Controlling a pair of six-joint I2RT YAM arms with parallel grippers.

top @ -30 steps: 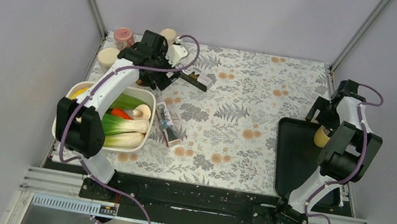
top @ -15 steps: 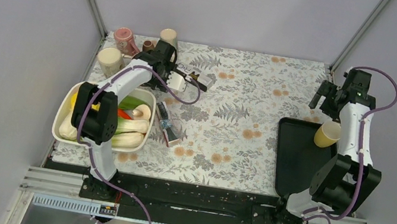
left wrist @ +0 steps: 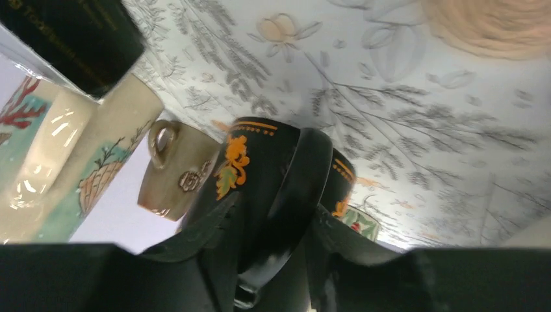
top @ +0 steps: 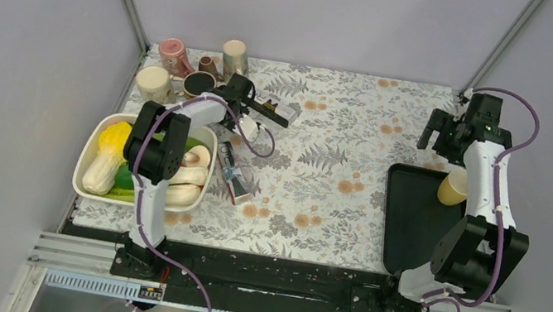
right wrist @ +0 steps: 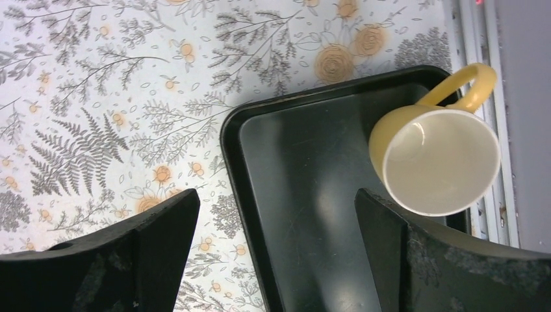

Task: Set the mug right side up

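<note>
Black with orange scrollwork, the glazed mug (left wrist: 253, 162) is at the far-left corner of the floral-print tablecloth (top: 341, 149), in the left gripper (left wrist: 276, 211), whose fingers are closing on its handle. A small tan ceramic cup (left wrist: 175, 172) is just beside it, with a tall cream mug with teal pattern (left wrist: 97, 156) next over. The wrist view is rolled, so it is hard to tell whether rim or base faces the cloth. Likely step: roll the wrist until the opening faces up. Grip firmly, lift clear of the tan cup, set the base flat, then release. The right gripper (right wrist: 273, 240) hangs spread wide over the black plastic tray (right wrist: 305, 195) carrying a yellow ceramic mug (right wrist: 435, 159).
</note>
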